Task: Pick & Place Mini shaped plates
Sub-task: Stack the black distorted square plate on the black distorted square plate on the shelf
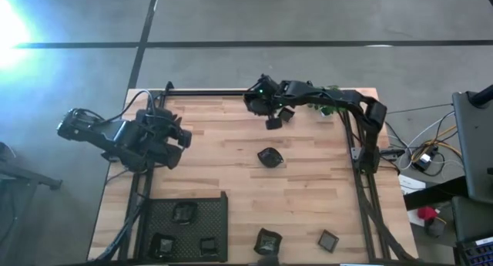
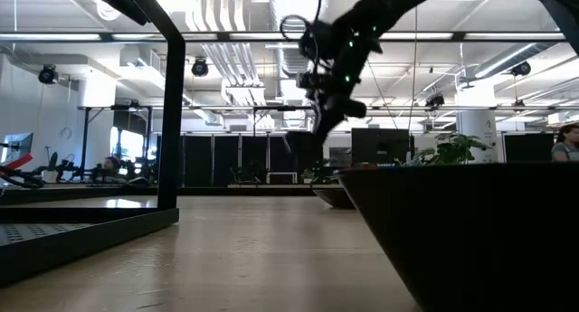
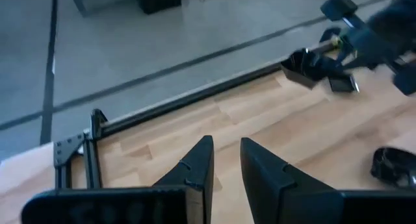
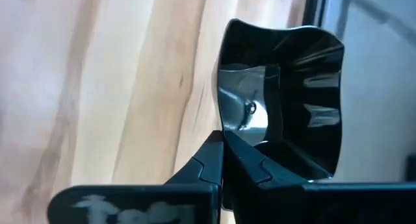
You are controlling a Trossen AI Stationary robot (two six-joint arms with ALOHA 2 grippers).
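My right gripper (image 1: 271, 114) hangs over the table's far middle, shut on one black mini shaped plate (image 4: 279, 100), lifted well above the wood (image 2: 330, 99). My left gripper (image 3: 224, 165) waits open over the table's left side (image 1: 181, 139), nothing between its fingers. Another plate (image 1: 269, 156) rests on its base mid-table, and two more (image 1: 267, 240) (image 1: 329, 240) sit near the front edge. Three plates (image 1: 183, 213) lie in the black mesh tray (image 1: 219, 220) at the front left. My right gripper pinches the plate's side wall at the rim (image 4: 227, 130), one finger outside (image 4: 207, 160) and one inside the hollow (image 4: 250, 164). The fingers slant down onto it. The plate hangs tilted past the fingertips, clear of the table.
A green plant (image 1: 327, 108) stands at the far right beside my right arm. Dark frame rails (image 1: 208, 92) run along the far edge and down both sides. A plate near the front edge fills the low view's right (image 2: 470, 231). Bare wood lies between mid-table and the tray.
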